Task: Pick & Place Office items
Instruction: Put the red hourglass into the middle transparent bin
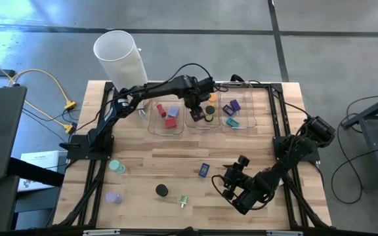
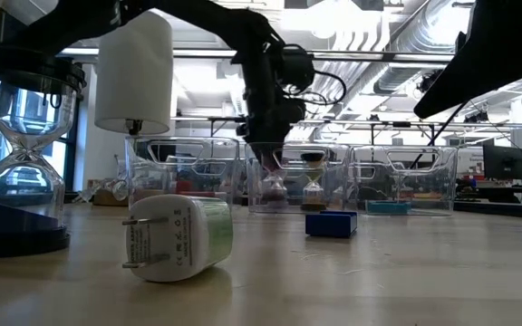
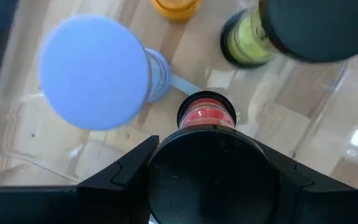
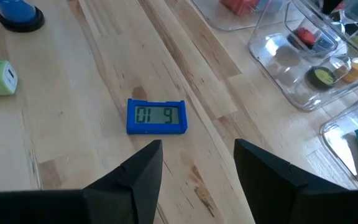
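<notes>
My left gripper (image 1: pixel 194 108) reaches down into the middle clear tray (image 1: pixel 202 124) and is shut on a small hourglass with black caps and red sand (image 3: pixel 207 112). Beside it in that tray stand a lavender-capped hourglass (image 3: pixel 95 71), a yellow-green one (image 3: pixel 247 40) and an orange piece (image 3: pixel 176 6). My right gripper (image 4: pixel 197 162) hangs open over the table's near right part (image 1: pixel 231 183), with nothing between its fingers. A blue timer (image 4: pixel 156 116) lies flat on the wood just beyond it. My left gripper pinches the hourglass's top black cap (image 3: pixel 213 180) between its two fingers (image 3: pixel 129 171), which come from above and point steeply down. The hourglass hangs upright below them inside the tray. Whether its lower cap stands on the tray floor I cannot tell.
The left tray (image 1: pixel 166 128) holds red blocks, the right tray (image 1: pixel 237 124) teal and purple pieces. On the near wood lie a green-white plug (image 1: pixel 184 201), a black piece (image 1: pixel 161 190), a teal one (image 1: pixel 117 167) and a lavender one (image 1: pixel 113 196). A white cylinder (image 1: pixel 120 56) stands at the far left.
</notes>
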`<control>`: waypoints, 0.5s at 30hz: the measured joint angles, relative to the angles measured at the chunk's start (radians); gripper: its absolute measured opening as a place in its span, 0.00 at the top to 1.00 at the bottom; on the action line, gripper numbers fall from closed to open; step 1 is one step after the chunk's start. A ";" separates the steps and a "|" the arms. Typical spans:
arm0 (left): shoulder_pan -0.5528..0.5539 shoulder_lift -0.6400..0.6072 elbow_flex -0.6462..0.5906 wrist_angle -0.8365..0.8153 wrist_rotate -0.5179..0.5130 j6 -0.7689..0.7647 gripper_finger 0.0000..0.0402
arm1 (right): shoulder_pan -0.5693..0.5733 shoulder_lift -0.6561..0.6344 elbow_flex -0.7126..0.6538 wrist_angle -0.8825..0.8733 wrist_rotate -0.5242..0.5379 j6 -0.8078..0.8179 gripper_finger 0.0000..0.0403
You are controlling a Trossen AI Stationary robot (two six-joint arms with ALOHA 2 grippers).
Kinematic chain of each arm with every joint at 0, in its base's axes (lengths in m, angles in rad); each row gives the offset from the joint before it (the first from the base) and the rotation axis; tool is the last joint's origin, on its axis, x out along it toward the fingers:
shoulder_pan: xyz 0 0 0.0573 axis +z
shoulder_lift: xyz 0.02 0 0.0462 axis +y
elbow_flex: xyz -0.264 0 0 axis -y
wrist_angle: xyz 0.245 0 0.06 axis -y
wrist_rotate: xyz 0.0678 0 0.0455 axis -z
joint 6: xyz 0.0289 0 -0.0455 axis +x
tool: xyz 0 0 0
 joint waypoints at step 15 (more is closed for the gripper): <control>0.001 0.033 0.002 0.001 0.040 0.020 0.46 | 0.000 0.000 0.000 -0.019 -0.002 0.015 0.53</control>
